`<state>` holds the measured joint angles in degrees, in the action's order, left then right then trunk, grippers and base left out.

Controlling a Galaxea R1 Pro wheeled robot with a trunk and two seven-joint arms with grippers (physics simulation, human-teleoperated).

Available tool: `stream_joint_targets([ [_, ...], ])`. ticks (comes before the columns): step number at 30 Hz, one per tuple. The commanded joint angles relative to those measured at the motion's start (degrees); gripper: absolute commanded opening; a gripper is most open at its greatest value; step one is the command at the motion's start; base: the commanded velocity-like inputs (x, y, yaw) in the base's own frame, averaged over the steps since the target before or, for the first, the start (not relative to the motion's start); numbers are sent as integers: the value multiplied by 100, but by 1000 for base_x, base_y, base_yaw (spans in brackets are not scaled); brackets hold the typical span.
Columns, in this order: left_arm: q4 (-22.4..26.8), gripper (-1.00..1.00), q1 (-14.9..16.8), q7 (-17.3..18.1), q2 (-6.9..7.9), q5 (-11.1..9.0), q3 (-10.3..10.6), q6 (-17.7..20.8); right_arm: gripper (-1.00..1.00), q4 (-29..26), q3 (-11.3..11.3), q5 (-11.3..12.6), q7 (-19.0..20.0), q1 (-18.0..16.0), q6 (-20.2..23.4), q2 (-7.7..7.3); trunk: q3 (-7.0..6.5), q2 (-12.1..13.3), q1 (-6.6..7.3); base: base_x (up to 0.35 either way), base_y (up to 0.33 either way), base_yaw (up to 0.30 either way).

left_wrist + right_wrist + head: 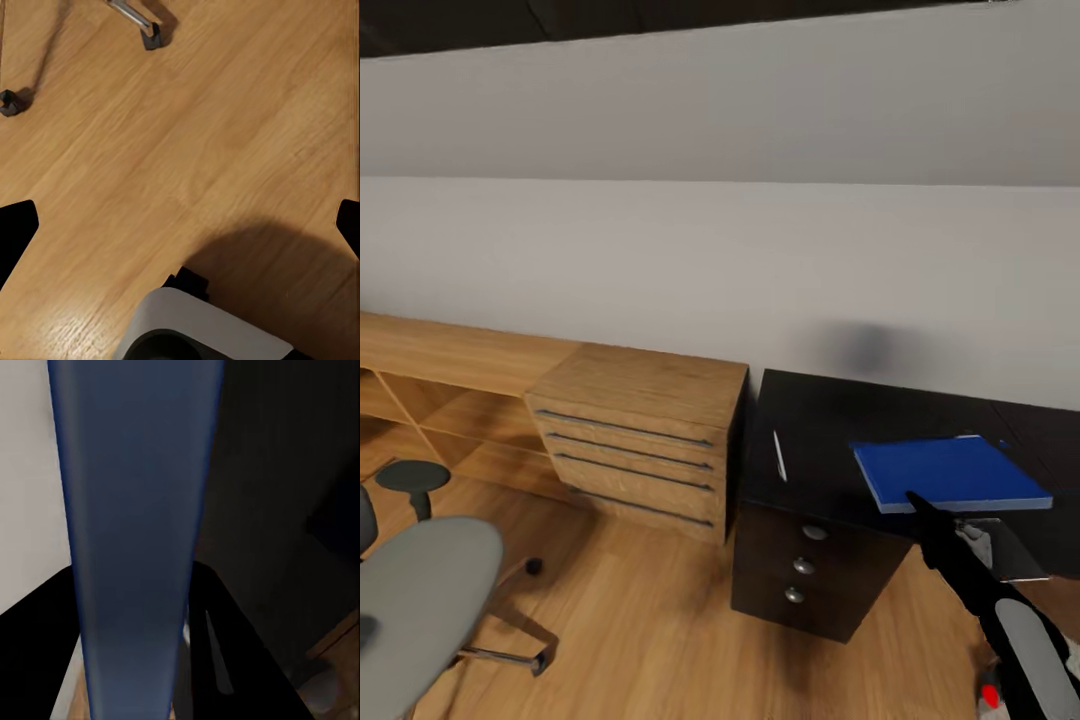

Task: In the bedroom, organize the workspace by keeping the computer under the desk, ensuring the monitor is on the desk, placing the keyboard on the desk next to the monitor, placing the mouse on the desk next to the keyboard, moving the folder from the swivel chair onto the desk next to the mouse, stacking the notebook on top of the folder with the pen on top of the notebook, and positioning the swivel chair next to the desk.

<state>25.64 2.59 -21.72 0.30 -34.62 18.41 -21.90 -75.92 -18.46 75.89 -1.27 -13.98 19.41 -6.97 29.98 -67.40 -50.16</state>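
My right gripper (916, 502) is shut on the near edge of the blue folder (950, 472), holding it flat just over the front of the black desk (815, 425). In the right wrist view the folder (135, 510) runs between the two black fingers (221, 645) of the right gripper (131, 611). A slim white pen (780, 455) lies on the desk, left of the folder. The grey swivel chair (420, 590) stands on the floor at lower left. My left gripper (180, 225) is open above the wood floor, with nothing between its fingertips (15, 232).
A light wood drawer unit (635, 440) stands against the desk's left end, with low wood shelving (430, 390) beyond it along the pale wall. The desk's drawers with silver knobs (805, 565) face me. The chair's chrome legs and castors (150, 34) show near the left hand.
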Motion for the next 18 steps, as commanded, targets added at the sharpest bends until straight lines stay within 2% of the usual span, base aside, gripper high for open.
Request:
stream_joint_targets([
  [1,-2,100,4,-44,6,-36,49,-25,-100,108,-21,47,-13,-16,-27,-162,5,-3,0,0,0,-265],
  [2,-4,100,4,-43,6,-36,49,-25,-100,184,-34,49,-13,-23,-48,-276,5,-3,0,0,0,-265],
  [5,-12,100,4,-43,5,-36,49,-25,-100,317,-73,58,-13,-30,-73,-482,5,-3,0,0,0,-265],
  [8,-35,100,4,-43,5,-37,49,-25,-100,444,-158,57,-13,-57,-172,-572,6,-3,0,0,0,-267],
  [12,-40,100,4,-43,5,-36,50,-25,-100,634,-188,64,-13,-112,-480,-592,13,-3,0,0,0,-276],
  [18,-49,100,4,-43,-3,-36,56,-25,-100,757,-193,66,-13,-187,-561,-595,26,-3,0,0,0,-278],
])
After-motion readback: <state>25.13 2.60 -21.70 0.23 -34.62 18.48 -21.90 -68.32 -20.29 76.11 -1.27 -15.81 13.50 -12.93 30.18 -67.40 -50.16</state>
